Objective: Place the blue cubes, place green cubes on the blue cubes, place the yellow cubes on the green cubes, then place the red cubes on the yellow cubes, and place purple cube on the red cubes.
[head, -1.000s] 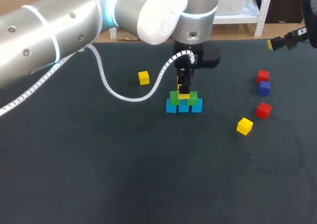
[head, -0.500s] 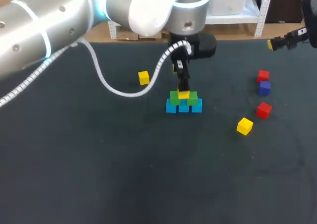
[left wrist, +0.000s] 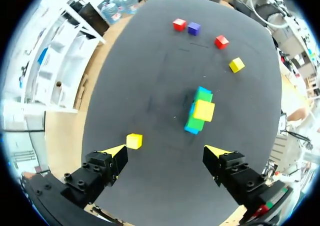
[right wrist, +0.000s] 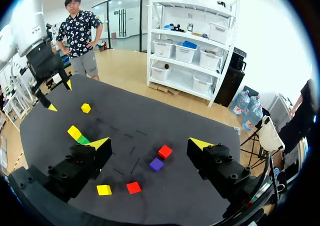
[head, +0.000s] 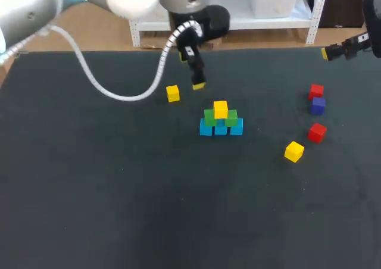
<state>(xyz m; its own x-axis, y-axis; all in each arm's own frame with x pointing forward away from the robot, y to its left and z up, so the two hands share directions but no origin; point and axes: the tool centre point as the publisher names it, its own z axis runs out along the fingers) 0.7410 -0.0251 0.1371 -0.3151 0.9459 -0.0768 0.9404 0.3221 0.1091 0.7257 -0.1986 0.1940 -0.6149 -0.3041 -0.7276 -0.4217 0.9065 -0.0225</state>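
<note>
Standing at the middle of the table (head: 119,191), a small stack is seen. Three blue cubes (head: 221,128) are set in a row and have small gaps between them. Two green cubes (head: 209,117) are laid on them, and one yellow cube (head: 221,108) is seated on the middle of the green pair. Nothing is placed on that top cube.

A loose yellow cube (head: 172,93) is found to the stack's left and farther back, well apart from it. The left gripper (left wrist: 166,150) is held above the table just beside this cube. Its jaws are spread wide and nothing is gripped. In the left wrist view the stack is seen ahead of the fingers, while the loose yellow cube is seen close to one fingertip.

On the right side of the table, a first red cube (head: 316,91) is seen with the purple cube (head: 318,105) just beside it. A second red cube (head: 317,132) is set nearer. A second loose yellow cube (head: 294,152) lies near that one, toward the stack.

The right gripper (right wrist: 149,142) is held at the far right edge of the table. Its jaws are likewise parted and nothing is held.
</note>
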